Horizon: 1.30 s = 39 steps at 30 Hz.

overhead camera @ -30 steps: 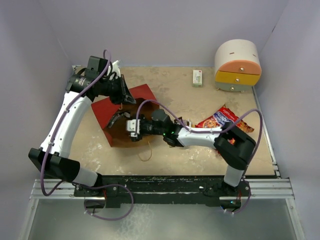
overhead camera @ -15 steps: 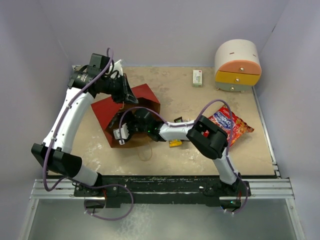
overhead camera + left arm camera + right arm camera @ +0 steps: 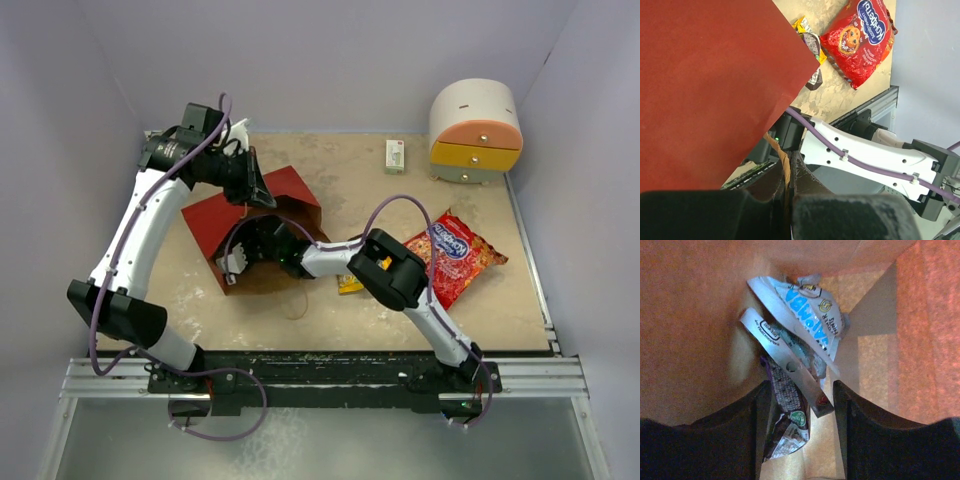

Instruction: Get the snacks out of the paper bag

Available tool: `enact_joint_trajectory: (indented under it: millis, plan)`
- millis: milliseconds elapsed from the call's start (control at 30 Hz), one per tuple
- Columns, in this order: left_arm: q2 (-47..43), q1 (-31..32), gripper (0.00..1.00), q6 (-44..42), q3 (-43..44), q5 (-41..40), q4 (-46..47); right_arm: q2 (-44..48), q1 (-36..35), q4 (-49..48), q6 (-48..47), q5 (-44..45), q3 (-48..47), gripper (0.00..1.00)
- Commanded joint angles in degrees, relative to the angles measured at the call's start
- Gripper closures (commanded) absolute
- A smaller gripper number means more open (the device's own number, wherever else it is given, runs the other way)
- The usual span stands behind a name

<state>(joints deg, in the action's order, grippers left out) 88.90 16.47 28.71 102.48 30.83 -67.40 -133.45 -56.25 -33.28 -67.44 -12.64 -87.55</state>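
While left gripper [image 3: 786,167] pinches red paper bag [image 3: 715,90] handle | right gripper [image 3: 801,390] spread | silver-wrapped snacks [image 3: 800,310] crumpled inside

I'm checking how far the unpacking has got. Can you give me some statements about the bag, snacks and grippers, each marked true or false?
1. The red crisp packet lies outside the paper bag. True.
2. The right gripper hovers over the crisp packet. False: it is reached inside the bag, jaws open.
3. The bag is empty. False: silver wrappers lie deep inside it, ahead of the right gripper.
4. The left gripper pinches the bag's handle. True.
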Motion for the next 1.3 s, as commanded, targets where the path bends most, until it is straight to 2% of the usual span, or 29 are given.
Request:
enact_joint_trajectory:
  millis: [0,200,400,600,733,933,1267]
  plan:
    - [0.29,-0.24,1.0,-2.36,3.58,-0.29,-1.23,-0.57,0.67,-4.59,-0.43,2.39,-2.81,0.55]
    - [0.3,-0.26,1.0,-2.11,4.24,-1.27,-1.55,2.07,1.06,-8.5,2.43,2.42,1.13,0.82]
    - [-0.2,-0.28,1.0,-1.36,3.66,-1.97,-0.84,7.81,0.97,-9.16,6.97,2.69,7.01,0.99]
    - [-0.9,-0.26,1.0,-0.35,2.52,-1.97,0.49,16.2,0.9,-10.93,13.0,1.65,16.01,1.0]
    - [-1.0,-0.24,1.0,0.37,2.3,-2.05,1.44,21.63,0.7,-8.49,16.67,-0.85,21.02,1.0]
    - [-1.26,-0.23,1.0,1.92,1.6,-1.36,3.61,30.74,0.62,-7.12,28.77,-1.91,28.07,1.0]
    - [-3.32,-0.22,1.0,3.04,-1.93,-2.77,6.93,49.54,0.61,11.21,55.74,-3.82,34.72,1.0]
